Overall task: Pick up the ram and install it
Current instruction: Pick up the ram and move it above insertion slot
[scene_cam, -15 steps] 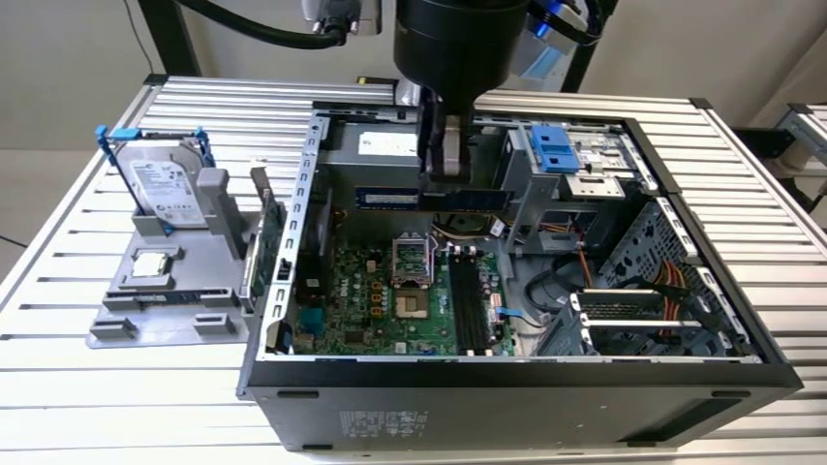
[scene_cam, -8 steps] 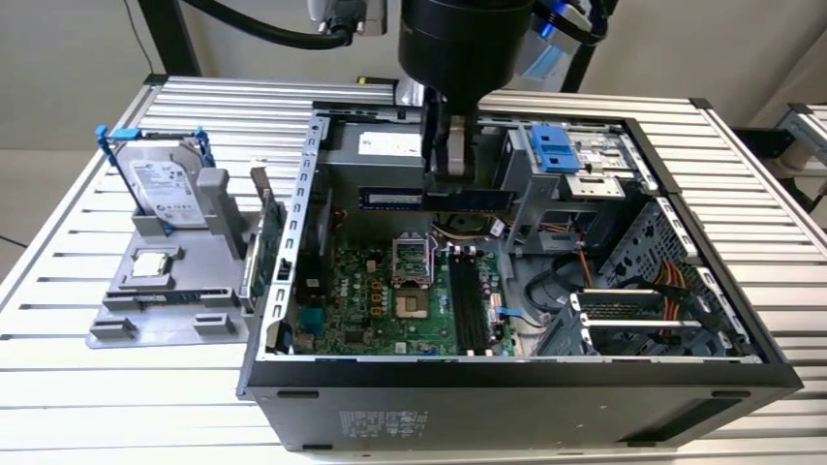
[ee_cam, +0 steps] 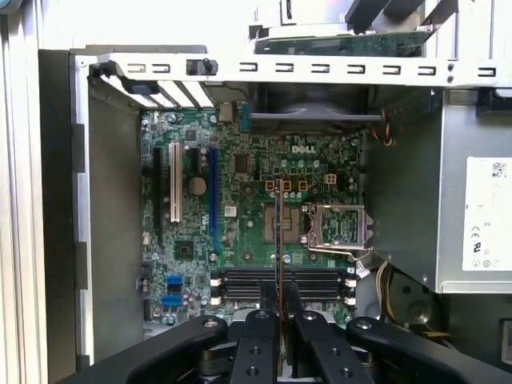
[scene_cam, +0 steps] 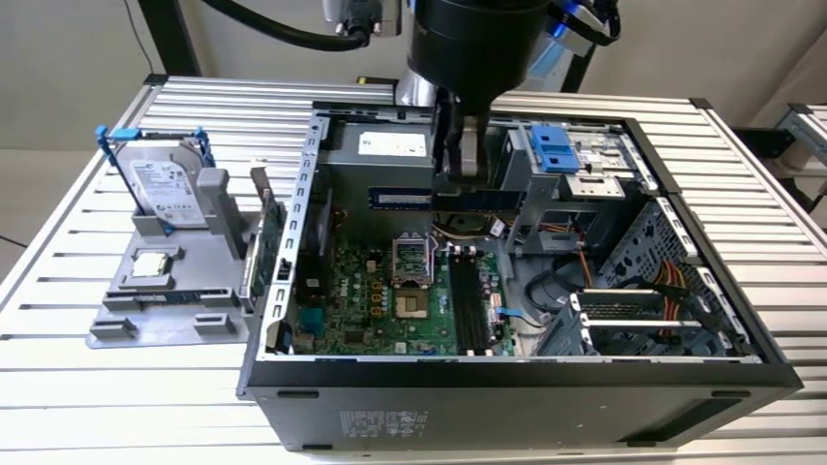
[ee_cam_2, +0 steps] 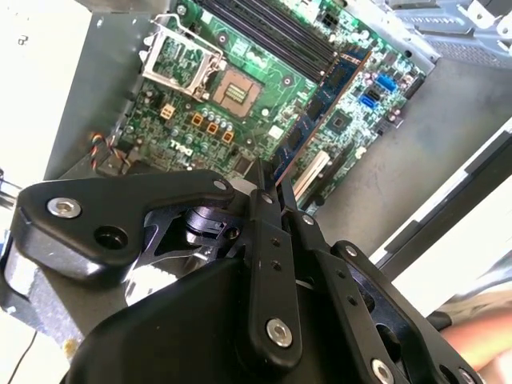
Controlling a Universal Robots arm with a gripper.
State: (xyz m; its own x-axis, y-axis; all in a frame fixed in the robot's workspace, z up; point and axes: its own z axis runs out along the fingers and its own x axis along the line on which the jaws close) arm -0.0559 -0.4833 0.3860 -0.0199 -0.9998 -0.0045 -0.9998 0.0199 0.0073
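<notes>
The black, jointed tool (scene_cam: 462, 184) of a robot arm reaches into an open desktop computer case (scene_cam: 517, 407), its fingers pressed together on the ram (scene_cam: 401, 199), pinching the thin stick at the middle of its upper edge. The ram, a long, narrow blue-green board with a row of flat dark chips, hangs level in the air above the green motherboard (scene_cam: 375, 291), in no slot.

In the first wrist view the ram (ee_cam: 278, 232) appears edge-on as a fine line running out from the tool (ee_cam: 278, 308). It lies crosswise to the row of long black memory slots (ee_cam: 240, 280) below it. The second wrist view shows the tool (ee_cam_2: 272, 180) as matte black linkage bars with bright screw heads, and the ram (ee_cam_2: 320, 108) slanting away over the board. Nearby sits the square CPU socket (ee_cam_2: 236, 92) with its shiny metal frame hinged open.

The case is dark grey sheet metal with perforated inner walls, and it rests on a ribbed aluminium surface (scene_cam: 77, 387). On the exterior view's left, a grey plastic stand (scene_cam: 155, 310) holds an upright silver hard drive (scene_cam: 168, 189) in a blue frame. A small square silver chip (scene_cam: 151, 262) lies flat in front of the drive.
</notes>
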